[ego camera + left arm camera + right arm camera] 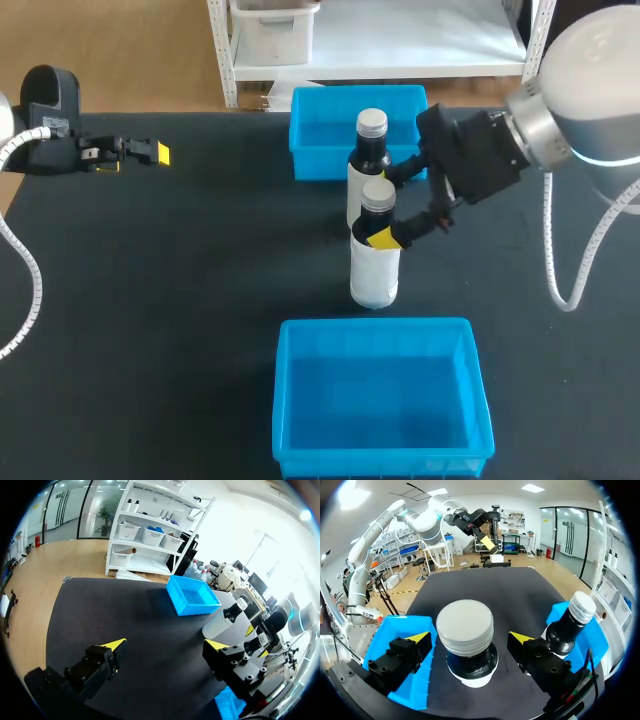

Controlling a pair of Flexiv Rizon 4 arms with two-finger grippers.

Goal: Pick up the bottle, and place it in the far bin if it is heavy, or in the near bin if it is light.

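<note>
The black matte worktop [170,300] carries two open rectangular bins of glossy blue plastic. The near bin [284,405] sits at the near edge, a little right of centre. The far bin [312,150] sits against the far edge, in line with it.

Between the bins stand two upright bottles of one kind. Each has a dark rounded shoulder and neck, a white wrap around the lower body and a ribbed silver-grey screw cap. The nearer bottle [375,272] stands on the worktop just beyond the near bin. The second bottle [368,152] stands close behind it, just in front of the far bin's front wall.

The right hand [469,639] comes in from the right and straddles the nearer bottle's neck. Its yellow-tipped fingers are apart, with a gap showing on each side of the cap. The left hand [166,644] hangs over the worktop's far left, well apart from the bottles, its fingers spread wide with nothing between them.
</note>
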